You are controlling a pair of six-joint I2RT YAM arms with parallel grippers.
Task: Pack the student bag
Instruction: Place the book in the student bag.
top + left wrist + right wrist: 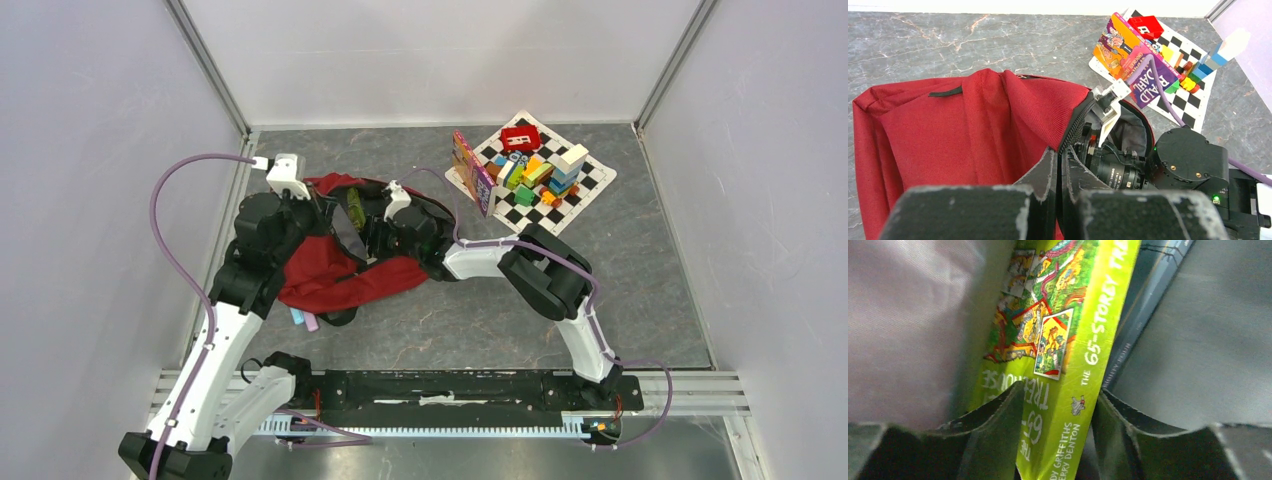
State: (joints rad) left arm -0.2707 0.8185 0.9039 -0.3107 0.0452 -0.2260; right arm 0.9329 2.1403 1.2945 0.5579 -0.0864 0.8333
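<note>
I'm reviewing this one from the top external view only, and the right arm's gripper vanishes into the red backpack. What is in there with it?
Observer: The right wrist view shows a lime-green book, The 65-Storey Treehouse, standing between the fingers of the right gripper, next to the grey lining.
Operator: Is anything else in the bag?
Observer: Yes, a dark book stands right beside the green one.
Operator: And the left gripper? From above I can't make out its fingers.
Observer: The left wrist view shows the left gripper shut on the zipper edge of the student bag, at the bag's open mouth.
</note>
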